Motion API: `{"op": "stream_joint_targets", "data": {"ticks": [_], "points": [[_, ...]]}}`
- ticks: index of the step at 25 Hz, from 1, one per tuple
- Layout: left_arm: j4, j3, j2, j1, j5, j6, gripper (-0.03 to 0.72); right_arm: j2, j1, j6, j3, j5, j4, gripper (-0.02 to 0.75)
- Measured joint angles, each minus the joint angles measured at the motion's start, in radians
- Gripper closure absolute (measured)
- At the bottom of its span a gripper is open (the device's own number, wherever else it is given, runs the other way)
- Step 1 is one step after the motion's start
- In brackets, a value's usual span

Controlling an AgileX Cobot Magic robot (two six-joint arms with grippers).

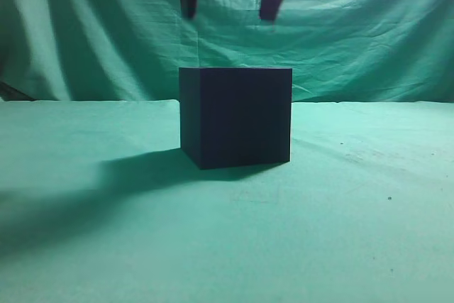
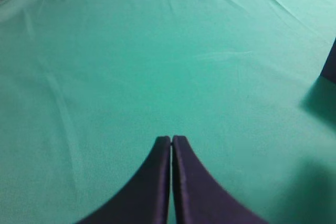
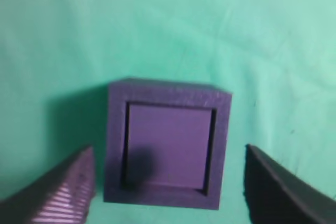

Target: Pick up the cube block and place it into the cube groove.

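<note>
Right pincer (image 3: 168, 192) hung wide and empty above the cube groove (image 1: 235, 116); left pincer (image 2: 171, 141) was pressed closed.
Inside sat the cube block (image 3: 169, 148), mid-surface, likely light, rigid, smooth; only thin gaps offered any hold.

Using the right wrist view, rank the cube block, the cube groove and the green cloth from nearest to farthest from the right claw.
1. cube groove rim and cube block seated inside it, directly below the open right claw: too close to call.
2. green cloth, underneath and all around: farthest.
</note>
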Motion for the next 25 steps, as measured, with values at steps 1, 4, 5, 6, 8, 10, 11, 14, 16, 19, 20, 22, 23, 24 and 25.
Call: {"op": "stream_joint_targets", "data": {"ticks": [1, 4, 5, 6, 8, 10, 11, 14, 16, 19, 20, 22, 23, 24, 25], "points": [[0.000, 0.000, 0.000, 0.000, 0.000, 0.000, 0.688, -0.006, 0.000, -0.004, -0.031, 0.005, -0.006, 0.204], [0.000, 0.000, 0.000, 0.000, 0.000, 0.000, 0.688, -0.063, 0.000, -0.012, -0.079, 0.009, -0.013, 0.380], [0.000, 0.000, 0.000, 0.000, 0.000, 0.000, 0.688, -0.093, 0.000, -0.016, -0.083, 0.015, -0.013, 0.456], [0.000, 0.000, 0.000, 0.000, 0.000, 0.000, 0.688, -0.120, 0.000, -0.023, -0.083, 0.017, -0.013, 0.535], [0.000, 0.000, 0.000, 0.000, 0.000, 0.000, 0.688, -0.196, 0.000, -0.037, -0.083, 0.024, -0.008, 0.666], [0.000, 0.000, 0.000, 0.000, 0.000, 0.000, 0.688, -0.256, 0.000, -0.051, -0.083, 0.027, 0.008, 0.738], [0.000, 0.000, 0.000, 0.000, 0.000, 0.000, 0.688, -0.294, 0.000, -0.056, -0.081, 0.028, 0.019, 0.738], [0.000, 0.000, 0.000, 0.000, 0.000, 0.000, 0.688, -0.418, 0.000, -0.069, -0.016, 0.028, 0.029, 0.738], [0.000, 0.000, 0.000, 0.000, 0.000, 0.000, 0.688, -0.509, 0.000, -0.076, 0.067, 0.030, 0.009, 0.738], [0.000, 0.000, 0.000, 0.000, 0.000, 0.000, 0.688, -0.631, 0.000, -0.076, 0.215, 0.036, -0.031, 0.738], [0.000, 0.000, 0.000, 0.000, 0.000, 0.000, 0.688, -0.673, 0.000, -0.076, 0.260, 0.037, -0.040, 0.738], [0.000, 0.000, 0.000, 0.000, 0.000, 0.000, 0.688, -0.753, 0.000, -0.076, 0.366, 0.039, -0.050, 0.738], [0.000, 0.000, 0.000, 0.000, 0.000, 0.000, 0.688, -0.798, 0.000, -0.076, 0.417, 0.037, -0.051, 0.738], [0.000, 0.000, 0.000, 0.000, 0.000, 0.000, 0.688, -0.836, 0.000, -0.076, 0.458, 0.032, -0.051, 0.738], [0.000, 0.000, 0.000, 0.000, 0.000, 0.000, 0.688, -0.882, 0.000, -0.074, 0.504, 0.013, -0.051, 0.738]]}}
